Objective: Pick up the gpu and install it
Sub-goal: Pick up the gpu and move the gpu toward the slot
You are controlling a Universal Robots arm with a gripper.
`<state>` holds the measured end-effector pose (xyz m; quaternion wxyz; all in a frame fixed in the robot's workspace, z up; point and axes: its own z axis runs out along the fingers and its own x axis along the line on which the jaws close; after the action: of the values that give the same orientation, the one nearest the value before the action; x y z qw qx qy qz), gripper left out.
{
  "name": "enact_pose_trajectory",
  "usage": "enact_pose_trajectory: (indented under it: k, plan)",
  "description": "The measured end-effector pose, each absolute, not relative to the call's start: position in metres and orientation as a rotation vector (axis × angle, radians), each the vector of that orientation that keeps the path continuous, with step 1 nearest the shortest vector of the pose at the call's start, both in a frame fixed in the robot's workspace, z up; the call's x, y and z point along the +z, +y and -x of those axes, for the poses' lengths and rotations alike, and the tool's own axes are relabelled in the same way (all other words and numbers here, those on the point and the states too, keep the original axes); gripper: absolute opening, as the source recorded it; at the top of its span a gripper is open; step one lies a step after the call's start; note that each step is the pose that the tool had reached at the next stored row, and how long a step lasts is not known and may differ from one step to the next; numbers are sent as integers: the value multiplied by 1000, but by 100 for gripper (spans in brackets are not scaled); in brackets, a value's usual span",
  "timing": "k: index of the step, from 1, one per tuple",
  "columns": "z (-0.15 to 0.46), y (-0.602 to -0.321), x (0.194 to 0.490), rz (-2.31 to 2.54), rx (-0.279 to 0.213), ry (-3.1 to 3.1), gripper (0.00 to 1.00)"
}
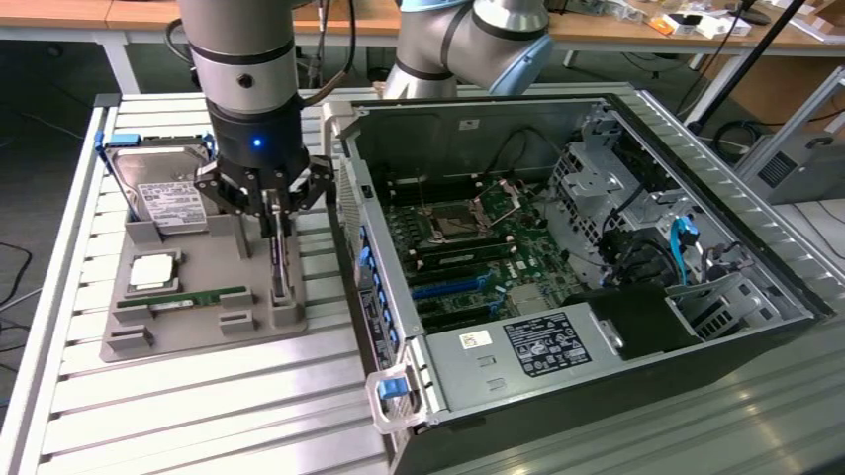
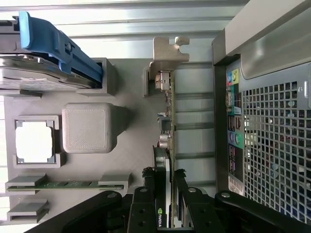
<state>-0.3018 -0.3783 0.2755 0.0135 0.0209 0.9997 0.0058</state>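
The gpu point(image 1: 279, 262) stands on edge as a thin card in a slot of the grey holder tray point(image 1: 198, 332), on the side nearest the computer case. My gripper point(image 1: 273, 213) comes down on it from above and is shut on the card's upper edge. In the wrist view the gpu point(image 2: 168, 111) runs away from me edge-on, ending in its silver bracket point(image 2: 167, 51). The black fingers point(image 2: 145, 201) of the gripper point(image 2: 165, 196) press on both of its faces. The card's lower end still sits at the holder point(image 2: 131, 145).
The open computer case point(image 1: 528, 247) lies at the exterior view's right, its motherboard with blue slots point(image 1: 442, 287) exposed. Its perforated wall point(image 2: 272, 136) is close beside the card. The tray also carries a hard drive point(image 1: 165, 188), a CPU point(image 1: 152, 269) and a RAM stick point(image 1: 196, 296).
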Motion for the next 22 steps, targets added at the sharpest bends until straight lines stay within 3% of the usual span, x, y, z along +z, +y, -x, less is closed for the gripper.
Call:
enact_pose_trajectory:
  k: [22]
  plan:
    - [302, -378, 294, -65, 18, 3114, 27]
